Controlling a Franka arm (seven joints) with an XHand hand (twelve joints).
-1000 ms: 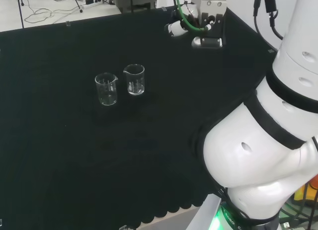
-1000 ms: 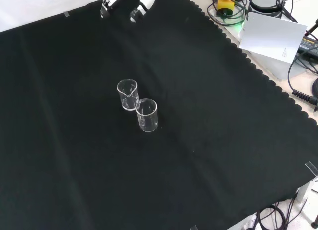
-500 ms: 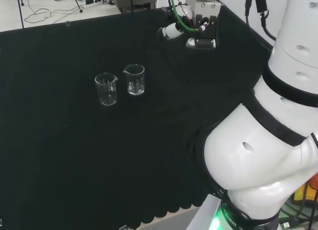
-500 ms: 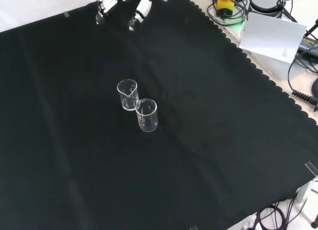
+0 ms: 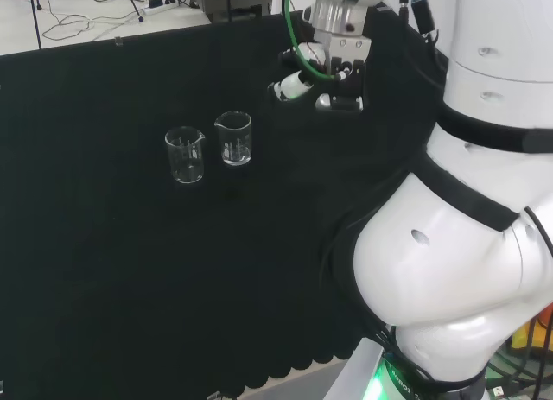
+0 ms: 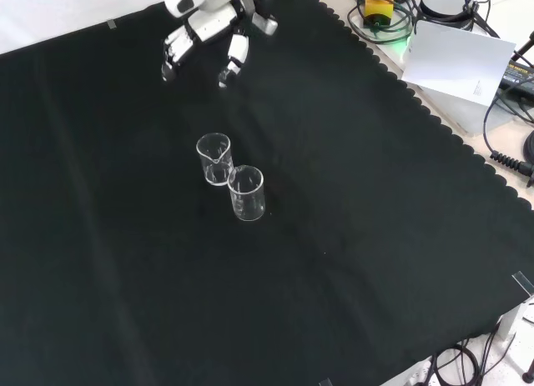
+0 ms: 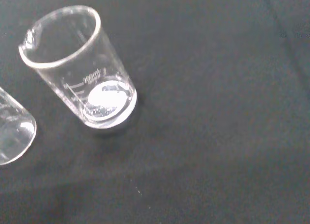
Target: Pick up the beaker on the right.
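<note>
Black cloth bears two upright beakers — right beaker, left beaker — robot hand spread wide above, empty.

The right beaker bears printed graduation marks and a readable "200ml".

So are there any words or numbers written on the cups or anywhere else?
Only "200ml" can be read for sure.
Right beaker in the head view: measuring lines and a tiny printed number on its side, too blurred to read there, but seen as "200ml" close up in the wrist view.
Left beaker: faint marks, too small to read.
White sheet beside the cloth: one small dark mark, too small to read.
</note>
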